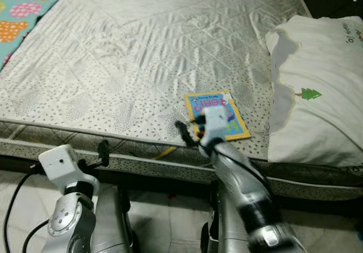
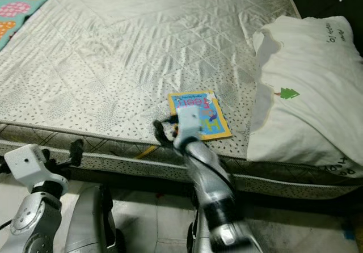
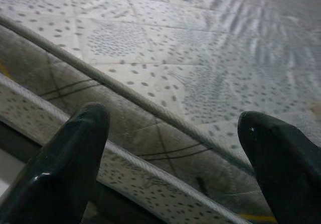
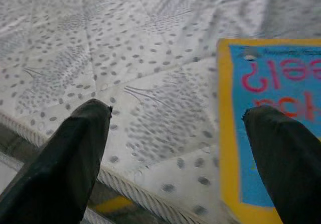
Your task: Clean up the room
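Right gripper (image 4: 175,128) is out at the mattress's (image 1: 142,54) near edge, fingers spread wide with nothing between them. One fingertip hangs over the book's (image 1: 217,114) blue-and-yellow cover and hides part of it, the other over bare quilting. From the head the arm is blurred and covers the book's near-left corner. One book, flat, close to the near edge, just left of the pillow (image 1: 317,88). Its red lettering is too soft to read. Left gripper (image 3: 173,143) sits low before the mattress's side, fingers apart, empty. One white pillow with a green tree print, cut off at the right. At the far left corner, a teal patterned blanket (image 1: 22,6), cropped by the frame.
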Robot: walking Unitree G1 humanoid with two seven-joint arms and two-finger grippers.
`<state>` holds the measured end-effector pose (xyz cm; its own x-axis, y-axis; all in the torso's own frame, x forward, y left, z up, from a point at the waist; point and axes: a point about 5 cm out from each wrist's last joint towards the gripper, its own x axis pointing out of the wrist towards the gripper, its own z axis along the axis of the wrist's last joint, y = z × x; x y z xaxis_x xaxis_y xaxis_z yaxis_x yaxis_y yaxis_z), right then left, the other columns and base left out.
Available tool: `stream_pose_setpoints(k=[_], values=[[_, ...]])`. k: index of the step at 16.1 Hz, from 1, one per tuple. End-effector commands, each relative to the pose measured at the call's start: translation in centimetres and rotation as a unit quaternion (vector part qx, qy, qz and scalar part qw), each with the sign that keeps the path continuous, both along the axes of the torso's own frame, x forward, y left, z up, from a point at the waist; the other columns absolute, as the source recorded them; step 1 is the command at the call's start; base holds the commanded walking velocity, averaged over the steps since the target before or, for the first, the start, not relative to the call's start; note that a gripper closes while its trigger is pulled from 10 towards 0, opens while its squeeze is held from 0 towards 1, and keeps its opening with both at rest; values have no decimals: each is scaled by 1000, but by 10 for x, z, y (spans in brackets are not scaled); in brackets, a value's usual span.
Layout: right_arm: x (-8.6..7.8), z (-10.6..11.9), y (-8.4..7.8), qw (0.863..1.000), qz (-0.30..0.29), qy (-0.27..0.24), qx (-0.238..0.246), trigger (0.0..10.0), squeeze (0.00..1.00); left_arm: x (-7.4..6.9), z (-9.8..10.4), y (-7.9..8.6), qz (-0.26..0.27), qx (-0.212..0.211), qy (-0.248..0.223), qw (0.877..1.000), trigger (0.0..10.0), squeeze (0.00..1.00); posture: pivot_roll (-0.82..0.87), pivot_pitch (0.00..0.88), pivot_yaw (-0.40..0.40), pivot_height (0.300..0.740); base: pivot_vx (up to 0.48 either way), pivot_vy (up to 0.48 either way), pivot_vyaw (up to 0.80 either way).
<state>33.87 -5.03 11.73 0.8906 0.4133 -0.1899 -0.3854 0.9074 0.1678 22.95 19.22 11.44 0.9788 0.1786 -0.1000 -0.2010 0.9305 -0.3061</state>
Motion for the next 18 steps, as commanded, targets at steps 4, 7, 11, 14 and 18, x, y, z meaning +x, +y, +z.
stream_pose_setpoints(k=[4,7,11,14,18], values=[[13,-6,14,997,-52,49,-12,10000,0,-7,-1,-10,-24,-23,17,999,10000,0,74,210,-72,521,0,0,0],[21,-3,5,994,-97,42,-22,10000,0,-11,-2,-8,-22,-27,26,999,10000,0,81,216,-75,521,0,0,0],[28,-11,-27,979,-191,52,-51,10000,0,-15,-4,-10,-28,-35,40,998,10000,0,86,222,-76,521,0,0,0],[27,-21,-42,968,-227,60,-85,10000,0,-16,-5,-11,-32,-39,49,997,10000,0,82,222,-73,521,0,0,0],[24,-27,-59,951,-280,59,-114,10000,0,-14,-5,-13,-36,-42,52,997,10000,0,84,220,-68,521,0,0,0]])
